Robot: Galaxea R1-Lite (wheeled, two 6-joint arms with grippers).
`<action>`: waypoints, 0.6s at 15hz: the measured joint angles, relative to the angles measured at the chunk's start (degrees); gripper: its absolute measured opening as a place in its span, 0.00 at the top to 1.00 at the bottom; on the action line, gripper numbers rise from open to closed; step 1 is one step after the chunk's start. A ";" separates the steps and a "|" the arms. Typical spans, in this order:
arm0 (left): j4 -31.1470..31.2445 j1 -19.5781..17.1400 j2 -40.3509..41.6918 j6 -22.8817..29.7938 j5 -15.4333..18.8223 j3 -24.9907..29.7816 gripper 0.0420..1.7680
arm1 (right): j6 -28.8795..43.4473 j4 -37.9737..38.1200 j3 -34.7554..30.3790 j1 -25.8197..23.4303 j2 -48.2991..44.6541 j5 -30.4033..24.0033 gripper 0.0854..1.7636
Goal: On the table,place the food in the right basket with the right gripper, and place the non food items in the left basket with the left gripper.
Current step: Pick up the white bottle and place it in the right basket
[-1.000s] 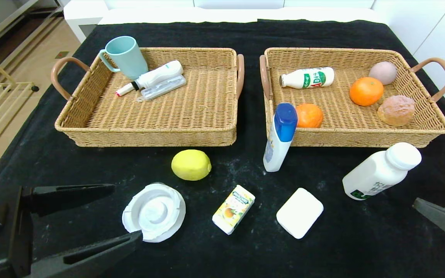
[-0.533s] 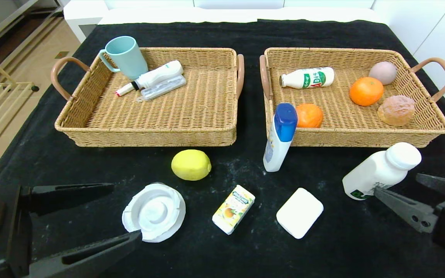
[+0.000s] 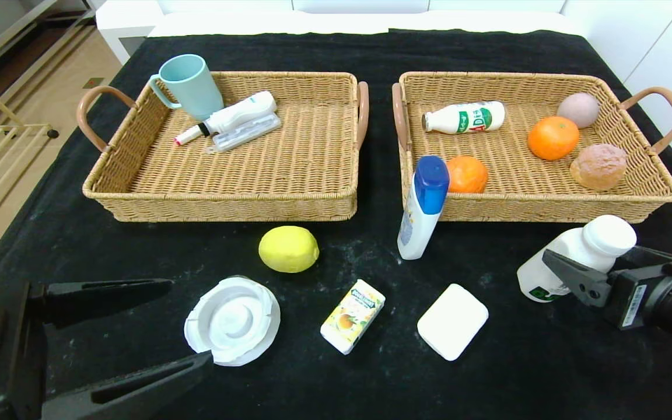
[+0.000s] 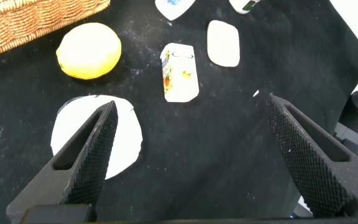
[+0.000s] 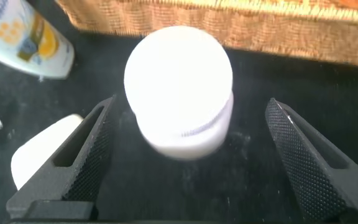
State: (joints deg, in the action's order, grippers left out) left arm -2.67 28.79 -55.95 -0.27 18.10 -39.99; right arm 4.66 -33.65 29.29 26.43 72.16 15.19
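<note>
The white milk bottle (image 3: 575, 256) is found standing upright on the black tabletop (image 3: 336, 373), just in front of the right basket (image 3: 651, 198) near its front right corner, its wide cap pointing up. The right hand (image 3: 581, 265) is set around this bottle with its fingers spread wide and nothing yet gripped; in the right wrist view the bottle's cap (image 5: 179, 78) is seen centred between the two open fingers, which suggests that the hand is lined up for a grasp across the body. As a drink it counts as food, so the right basket, where two oranges, a bun, an egg-like item and a small bottle already lie, is judged to be its destination. The left hand (image 3: 114, 332) is parked wide open and empty at the near left of the tabletop, far from the milk bottle, with the white lid (image 3: 232, 319) just beside its fingers; it is presumably kept there so as to stay clear of the right arm. Left of the milk bottle, the white soap bar (image 3: 452, 321), the small juice carton (image 3: 352, 315), the lemon (image 3: 289, 249) and the blue-capped bottle (image 3: 423, 207) are yet to be sorted. The left basket (image 3: 225, 204) is farther left and already holds a mug and toiletries.
</note>
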 joint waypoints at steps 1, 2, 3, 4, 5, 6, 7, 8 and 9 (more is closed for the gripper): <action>-0.05 0.00 0.06 0.00 0.00 0.00 0.03 | 0.02 -1.52 -0.05 0.00 0.50 0.00 0.03; -0.09 -0.02 0.12 0.00 0.00 0.00 0.03 | 0.05 -2.86 -0.09 0.00 1.07 0.00 0.03; -0.16 -0.02 0.20 0.02 0.00 0.00 0.03 | 0.07 -2.97 -0.24 0.00 1.60 0.10 0.03; -0.20 -0.02 0.30 0.00 0.00 -0.01 0.03 | 0.29 -3.61 -0.28 0.00 2.21 0.18 0.03; -0.30 -0.02 0.37 0.02 0.00 -0.04 0.03 | 0.46 -5.16 -0.33 0.00 2.79 0.22 0.03; -0.30 -0.02 0.41 0.00 0.00 -0.06 0.03 | 0.57 -6.23 -0.35 0.00 3.41 0.32 0.03; -0.38 -0.02 0.48 -0.09 0.00 -0.04 0.03 | 0.60 -7.03 -0.35 0.00 3.95 0.38 0.03; -0.39 -0.02 0.56 -0.30 -0.02 -0.01 0.03 | 0.60 -7.36 -0.41 0.00 4.36 1.17 0.03; -0.41 -0.02 0.63 -0.57 0.00 0.07 0.03 | 0.60 -7.45 -0.44 0.00 4.61 1.78 0.03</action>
State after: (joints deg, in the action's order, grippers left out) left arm -3.08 28.77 -55.32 -0.84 18.10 -39.91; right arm 5.25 -41.09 28.86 26.43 76.76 16.97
